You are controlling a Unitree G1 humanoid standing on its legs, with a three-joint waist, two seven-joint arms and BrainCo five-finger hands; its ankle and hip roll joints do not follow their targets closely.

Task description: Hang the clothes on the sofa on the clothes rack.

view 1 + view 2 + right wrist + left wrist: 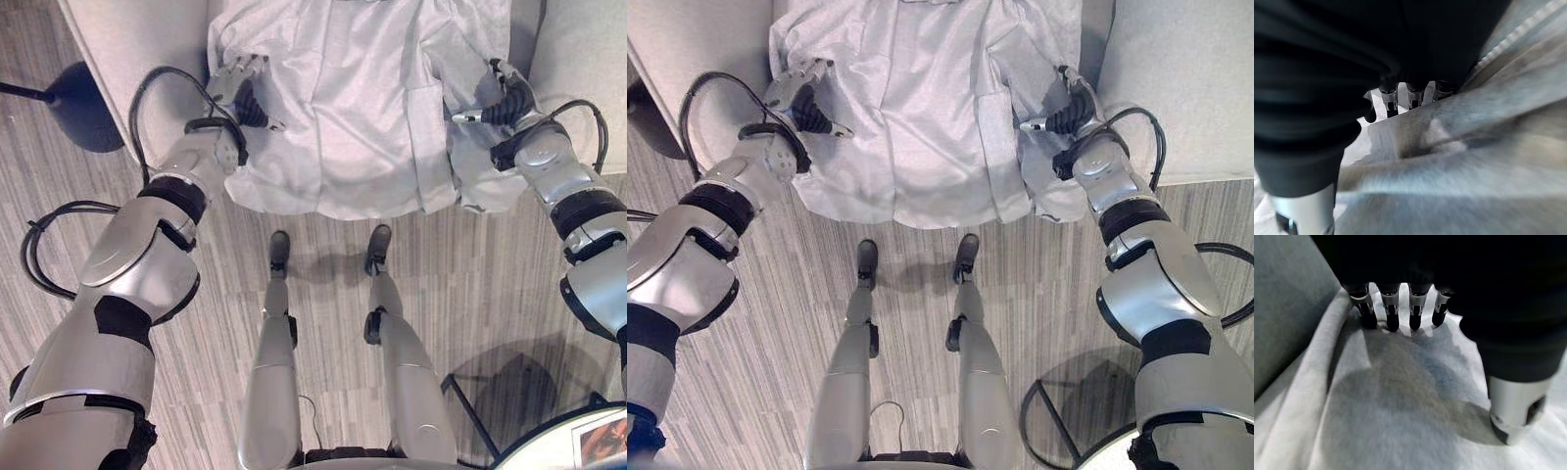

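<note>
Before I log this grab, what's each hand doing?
Left hand: open, fingertips resting on the shirt.
Right hand: on the shirt's sleeve, open.

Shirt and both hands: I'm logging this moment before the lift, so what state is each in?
Shirt: spread flat on the sofa, hem hanging over the seat's front edge, not yet lifted.
Left hand: open, straight fingers resting on the cloth by the shirt's side edge.
Right hand: on the shirt's sleeve; open.
</note>
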